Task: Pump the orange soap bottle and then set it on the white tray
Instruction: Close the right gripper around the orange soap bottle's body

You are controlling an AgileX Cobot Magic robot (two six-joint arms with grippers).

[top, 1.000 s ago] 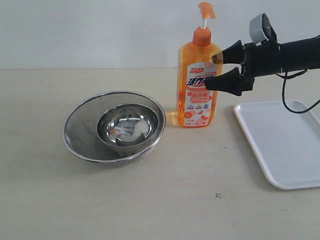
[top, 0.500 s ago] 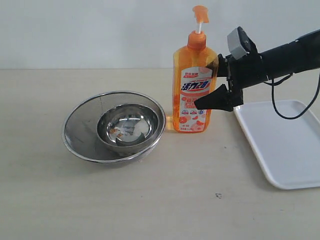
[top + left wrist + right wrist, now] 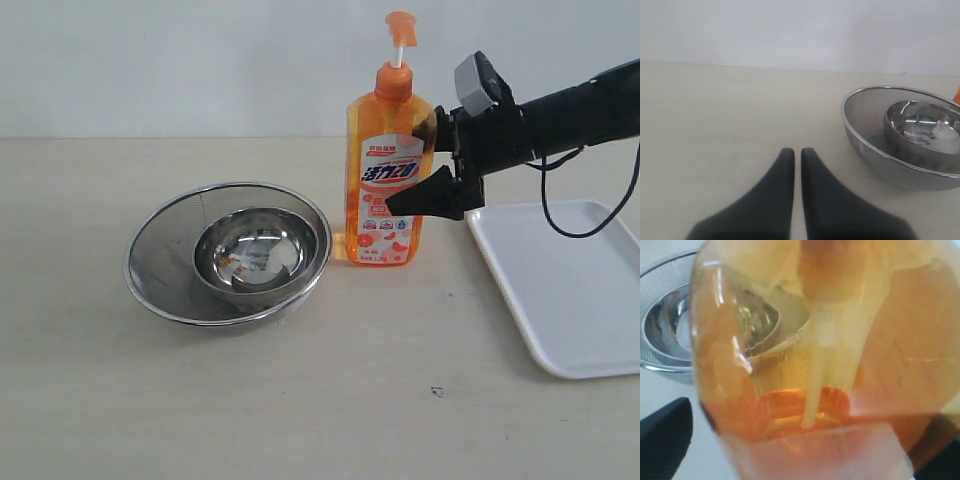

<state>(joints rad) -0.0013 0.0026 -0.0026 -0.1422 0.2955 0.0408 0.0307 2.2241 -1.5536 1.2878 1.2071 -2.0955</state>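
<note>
**Orange soap bottle (image 3: 372, 150) upright on the desk, right gripper spread around it**

Standing on its base on the pale desk (image 3: 300, 400), the orange soap bottle has its long axis vertical. The pump head (image 3: 401, 22) is at the very top, and a short length of white stem (image 3: 399, 52) shows beneath it. Its label (image 3: 385, 185) faces the exterior camera. Which way the nozzle points is too small to tell.

The bottle sits between the steel bowls and the white tray (image 3: 560, 300). It is just beside the bowls' rim and near the tray's edge, but apart from the tray.

The right gripper (image 3: 410, 165) reaches in from the right at label height. It is released and spread wide, with the bottle's body between its fingers (image 3: 430, 197). One finger lies across the front face and the other shows dimly through the orange plastic behind. In the right wrist view the translucent bottle fills the picture, its dip tube visible inside. A sliver of desk shows between one dark finger and the bottle's side. A black cable (image 3: 556, 218) droops from that arm over the tray.

The left gripper (image 3: 794, 151) is held high over bare desk, clenched, with only a thin slit between its fingertips. It is well apart from the bottle.

A smaller steel bowl (image 3: 260, 250) nests inside a larger mesh bowl (image 3: 165, 262), left of the bottle.
</note>
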